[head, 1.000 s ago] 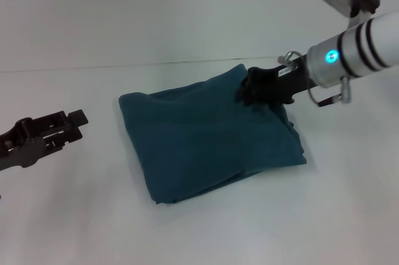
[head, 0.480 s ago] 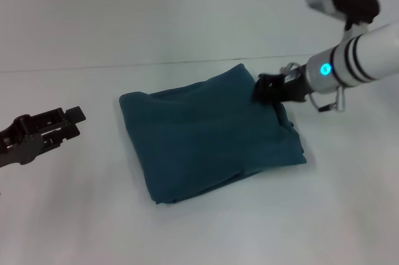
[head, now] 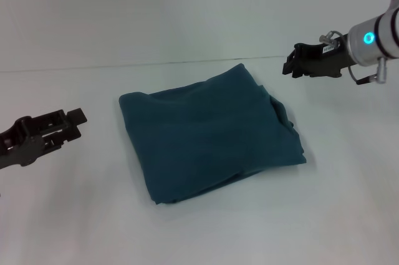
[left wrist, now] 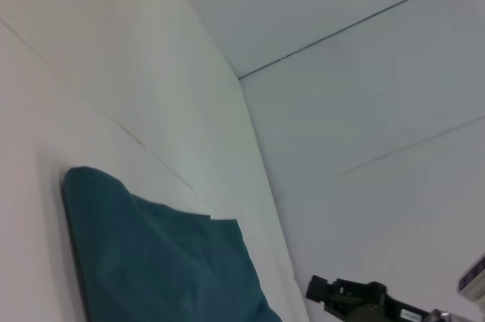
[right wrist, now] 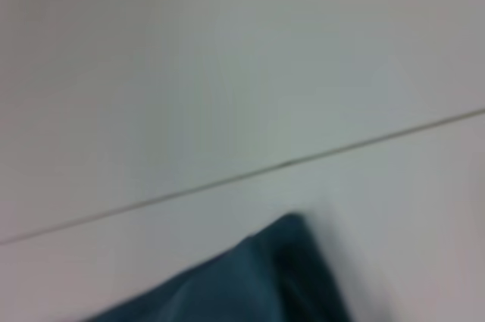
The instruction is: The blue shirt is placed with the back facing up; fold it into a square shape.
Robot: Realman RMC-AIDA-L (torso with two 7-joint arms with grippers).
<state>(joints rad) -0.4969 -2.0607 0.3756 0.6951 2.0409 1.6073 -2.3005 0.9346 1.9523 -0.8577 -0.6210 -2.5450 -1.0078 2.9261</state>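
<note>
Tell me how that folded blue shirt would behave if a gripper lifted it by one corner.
The blue shirt would probably droop and come unfolded: it is soft cloth in loose layers, with rumpled edges at its far right corner. It looks light, so it should lift easily. A push would likely bunch it up rather than slide it whole. Both the right gripper and the left gripper are clear of it.

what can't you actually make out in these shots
- Front of the blue shirt: faces the table in the head view, so any print is hidden.
- Inner folded layers: covered by the top layer.
- Left wrist view: the frame edge cuts off most of the shirt.
- Right wrist view: blurred, showing only one shirt corner.
- Right end effector, raised beyond the shirt, and left end effector, off to its left: finger state unclear.
</note>
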